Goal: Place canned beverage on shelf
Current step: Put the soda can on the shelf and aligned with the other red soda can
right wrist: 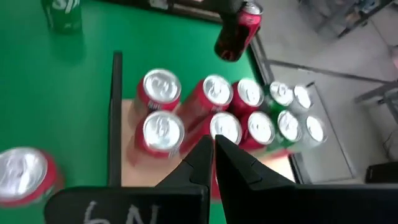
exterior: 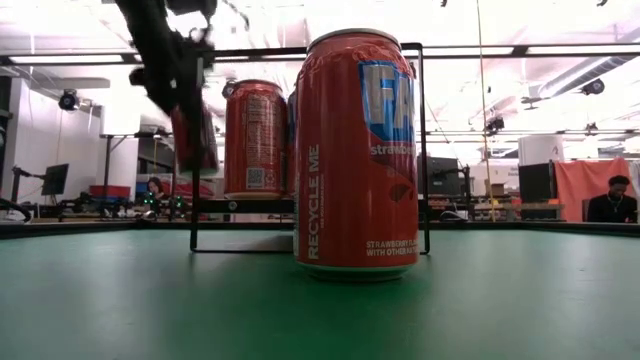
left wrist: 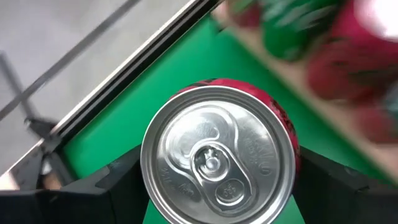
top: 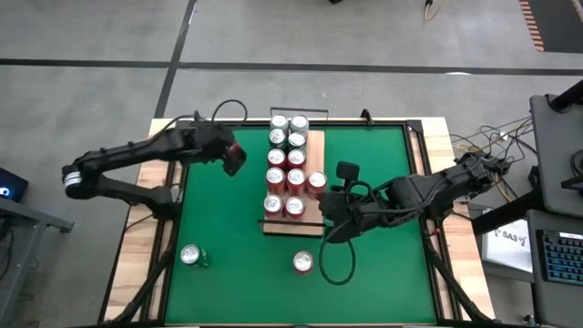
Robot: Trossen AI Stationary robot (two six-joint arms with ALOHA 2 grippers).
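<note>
One red can (top: 236, 158) clasped in the left pincer (top: 234, 157) over open green mat (top: 219, 219) beside the shelf (top: 314, 146) edge

the high view looks straight down on the whole green-matted worktop (top: 228, 237) and the pale wood-grain shelf (top: 314, 146) with thin black end rails. the low view sits at mat height, very near a tall red aluminium can (exterior: 355, 150), facing the room behind. the left wrist view looks close down on a held red can's silver lid (left wrist: 217, 155). the right wrist view overlooks the shelf's cans, shared with the high view.
</note>
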